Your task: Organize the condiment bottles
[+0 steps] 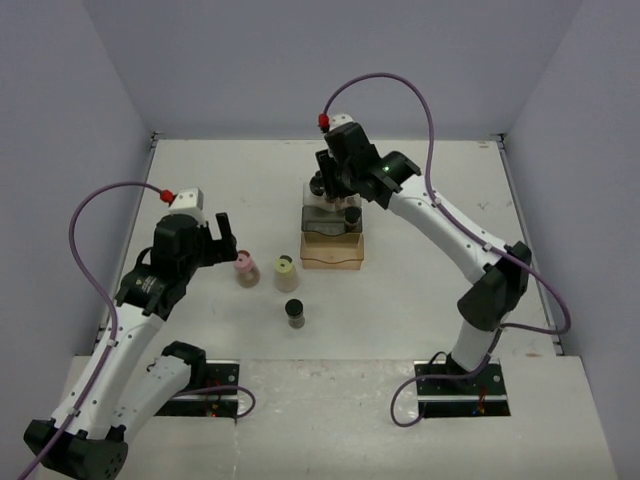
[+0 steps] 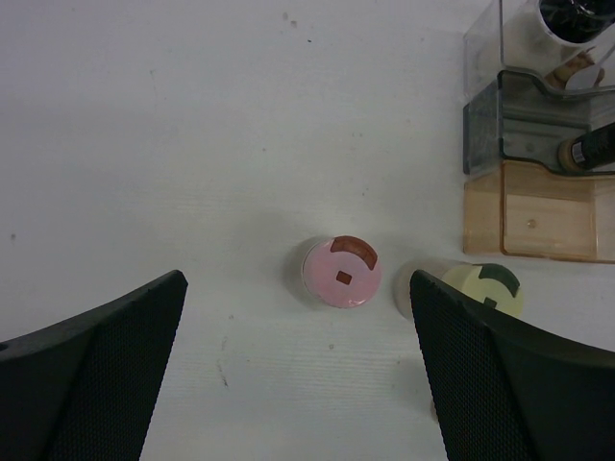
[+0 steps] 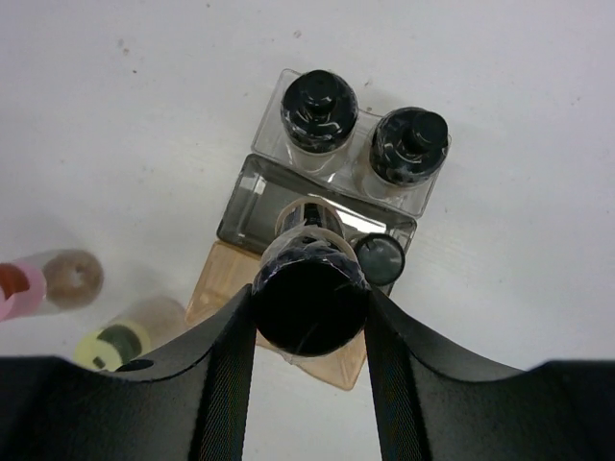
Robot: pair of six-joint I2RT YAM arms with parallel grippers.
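Placement step: right gripper (image 3: 309, 325) is clamping a black-capped jar (image 3: 307, 288) at the grey step of the rack (image 3: 240, 206), probably needing seating, then release; left gripper (image 2: 298, 288), spread wide, is hovering above the pink-capped jar (image 2: 341, 273) on the table (image 2: 144, 144).

Light is bright, even and diffuse, falling from overhead. In the top view the white bench (image 1: 420, 300) is close to washed out, and shadows are short, soft smudges under whatever stands on it — no hard edges.

From the left wrist, the pink-capped jar (image 2: 341, 273) is sharp, with a faint shadow hugging it. The dark fingers (image 2: 91, 384) of the left tool (image 2: 298, 288) sit near the lens, soft and underexposed. The rack (image 2: 538, 144) carries pale reflections.

From the right wrist, the black-capped jar (image 3: 309, 293) pinched in the right tool (image 3: 309, 322) fills the near field, slightly blurred — small glints show on the black caps (image 3: 319, 106) behind. The yellow-green-capped jar (image 3: 115, 344) near the left edge leans outward with wide-angle stretch.
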